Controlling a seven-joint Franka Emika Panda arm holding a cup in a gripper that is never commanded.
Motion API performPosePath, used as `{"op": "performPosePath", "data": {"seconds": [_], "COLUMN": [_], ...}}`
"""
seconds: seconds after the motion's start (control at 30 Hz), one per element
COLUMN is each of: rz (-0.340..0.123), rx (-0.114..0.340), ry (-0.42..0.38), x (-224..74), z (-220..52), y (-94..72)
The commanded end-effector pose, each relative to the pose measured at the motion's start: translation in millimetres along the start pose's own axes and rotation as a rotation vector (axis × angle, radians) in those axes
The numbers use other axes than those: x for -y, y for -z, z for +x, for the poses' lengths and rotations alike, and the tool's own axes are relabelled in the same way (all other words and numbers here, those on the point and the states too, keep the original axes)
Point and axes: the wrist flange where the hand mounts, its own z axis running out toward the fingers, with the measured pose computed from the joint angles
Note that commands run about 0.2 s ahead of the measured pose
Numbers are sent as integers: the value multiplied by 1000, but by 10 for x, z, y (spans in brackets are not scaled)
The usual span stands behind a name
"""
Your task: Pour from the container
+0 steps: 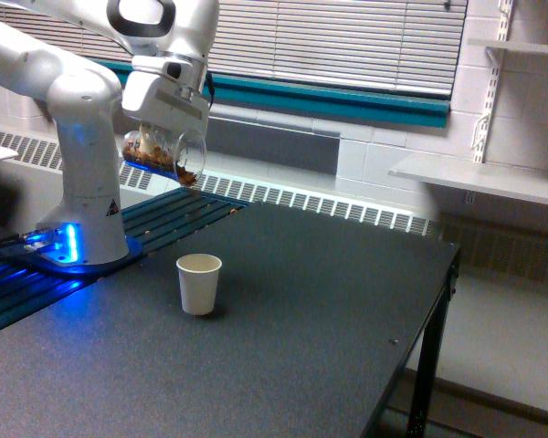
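Note:
The container [167, 152] is a clear rounded cup with brown granular bits lying along its lower side. It hangs tilted in the air, mouth toward the exterior view's right, high above the dark table [283, 310]. My gripper [157, 137] is shut on the container from above; its fingers are mostly hidden behind the cup and the white hand. A small white paper cup [199, 284] stands upright on the table, below the container and slightly to the exterior view's right of it. Nothing is falling from the container's mouth.
The arm's white base [89, 210] stands at the exterior view's left on a blue-lit plate [46, 248]. A radiator grille [301, 199] runs behind the table under the window blinds. The table's edge [443, 274] drops off at the exterior view's right, with wall shelves [479, 178] beyond.

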Motion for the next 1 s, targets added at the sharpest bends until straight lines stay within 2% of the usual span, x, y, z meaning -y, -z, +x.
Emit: {"op": "performPosePath", "data": {"seconds": [0.03, 1.0], "rz": [-30, -43], "rx": [3, 17], "ry": [37, 62], "x": [0, 23], "z": [-68, -45], "y": [-87, -52]}}
